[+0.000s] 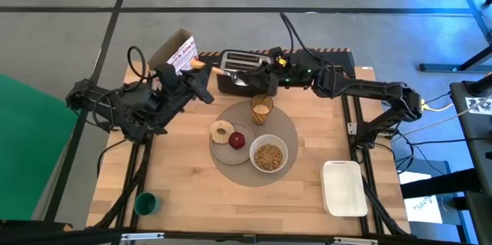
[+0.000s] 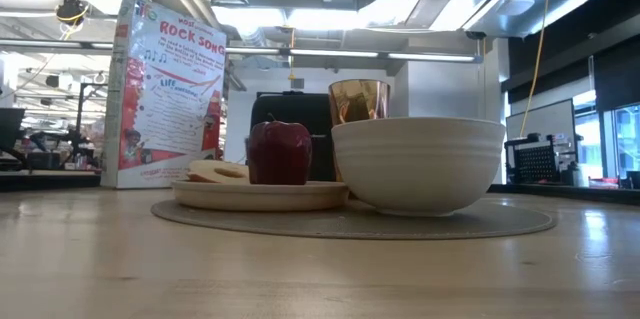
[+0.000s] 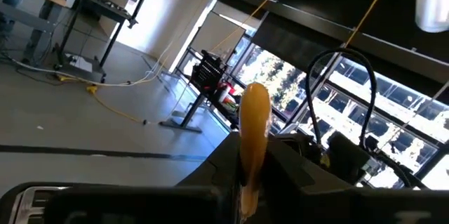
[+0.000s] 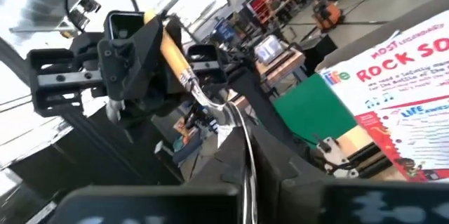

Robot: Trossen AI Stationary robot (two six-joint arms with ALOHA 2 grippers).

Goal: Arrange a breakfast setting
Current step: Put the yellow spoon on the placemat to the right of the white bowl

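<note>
The grey mat (image 1: 290, 131) lies mid-table. On it are the grey plate (image 1: 219, 151) with the ring bread (image 1: 222, 130) and red apple (image 1: 237, 140), the white bowl (image 1: 268, 156) of cereal and the amber cup (image 1: 261, 109). The low view shows the apple (image 2: 280, 151), bowl (image 2: 418, 164) and cup (image 2: 358, 99). The spoon (image 1: 231, 76), with a wooden handle and metal front, is held in the air at the far edge between my left gripper (image 1: 198, 76) and my right gripper (image 1: 257, 82). Both are shut on it. My left gripper pinches the spoon's wooden handle (image 4: 170, 50) between its two fingers, which lie across it. The handle's free end (image 3: 252, 122) sticks out past the fingers. The spoon is lifted clear of the table. My right gripper has the spoon's metal end (image 4: 248, 155) between its two fingers, seen edge-on. It comes from the table's right side, along the spoon. The metal shaft (image 4: 210, 101) runs from there to the left gripper.
A dark toaster (image 1: 244, 62) stands at the far edge under the spoon. A cereal box (image 1: 177, 51) stands to its left. A white tray (image 1: 344, 187) lies at the near right and a green cup (image 1: 146, 203) at the near left.
</note>
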